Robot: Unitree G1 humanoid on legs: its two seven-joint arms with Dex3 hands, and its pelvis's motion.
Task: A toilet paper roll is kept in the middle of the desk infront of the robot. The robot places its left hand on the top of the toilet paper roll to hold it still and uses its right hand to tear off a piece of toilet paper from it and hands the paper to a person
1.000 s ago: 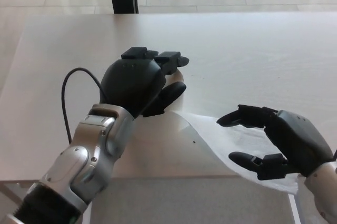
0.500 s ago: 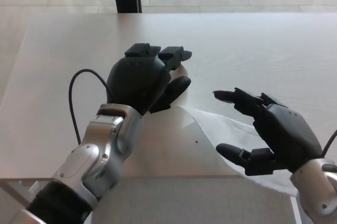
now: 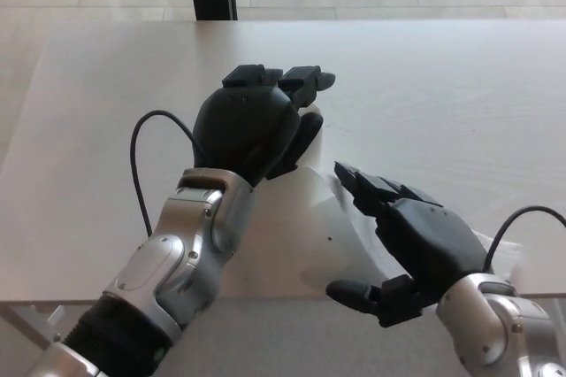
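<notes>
Both hands over desk (image 3: 460, 85): left hand (image 3: 252, 125) clamped atop toilet paper roll (image 3: 311, 129), right hand (image 3: 416, 240) spread open, empty, above loose paper sheet (image 3: 340, 218) near right.

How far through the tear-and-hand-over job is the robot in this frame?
Done: the left hand sits on top of the toilet paper roll, pinning it. In hand: the right hand is open over the loose paper strip, not gripping it. Left: grasp, tear, hand over; no person is in view.
</notes>
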